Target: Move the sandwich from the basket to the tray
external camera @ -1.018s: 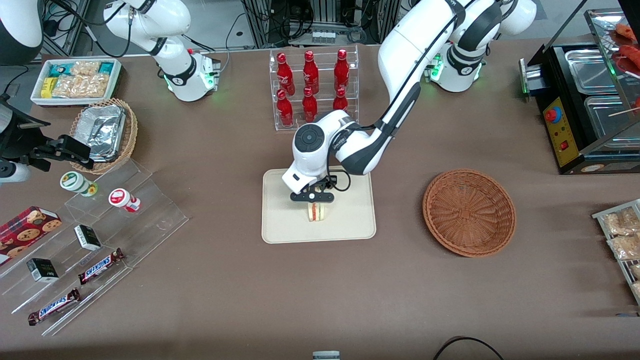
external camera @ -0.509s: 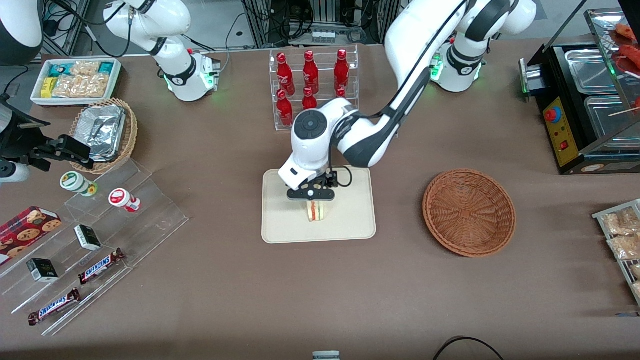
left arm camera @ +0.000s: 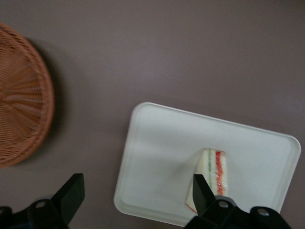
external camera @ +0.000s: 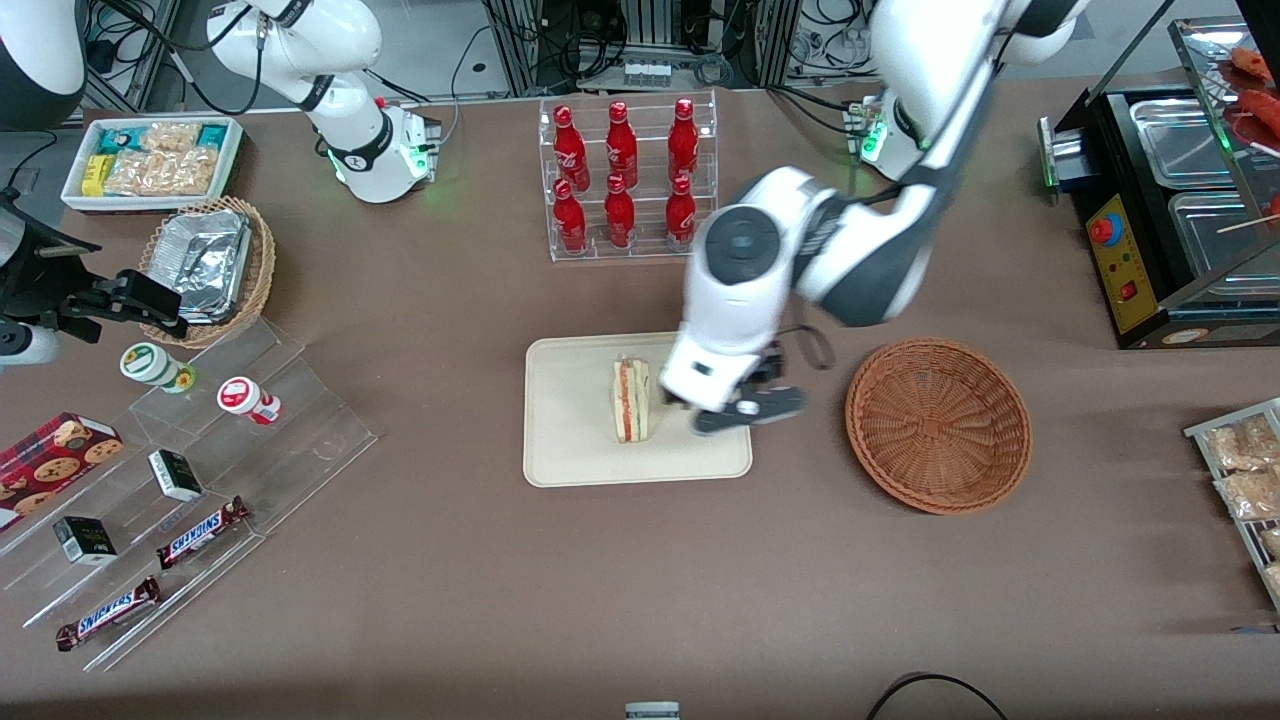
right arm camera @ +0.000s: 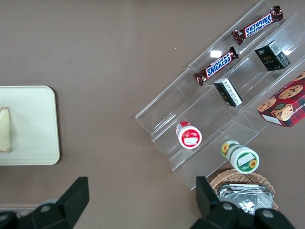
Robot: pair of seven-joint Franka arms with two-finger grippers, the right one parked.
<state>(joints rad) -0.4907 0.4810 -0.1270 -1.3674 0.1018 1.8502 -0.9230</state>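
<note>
The sandwich (external camera: 631,400), a pale wedge with red and green layers, stands on its edge on the cream tray (external camera: 570,440), near the tray's middle. My left gripper (external camera: 748,411) hovers open and empty above the tray edge that faces the reddish-brown basket (external camera: 938,425), apart from the sandwich. In the left wrist view the gripper (left arm camera: 136,191) stands wide open over the tray (left arm camera: 162,143), with the sandwich (left arm camera: 214,171) by one fingertip (left arm camera: 200,188) and the basket (left arm camera: 19,95) off to the side. Nothing lies in the basket. The right wrist view catches the tray (right arm camera: 28,124) and part of the sandwich (right arm camera: 5,129).
A clear rack of red bottles (external camera: 625,180) stands farther from the front camera than the tray. Toward the parked arm's end are a stepped acrylic shelf with snacks (external camera: 200,450), a tan basket of foil trays (external camera: 205,265) and a white snack bin (external camera: 150,160). A black warmer (external camera: 1170,200) stands at the working arm's end.
The gripper has let go of the sandwich, risen and swung toward the basket. The sandwich stays standing on the tray, now fully in sight.
</note>
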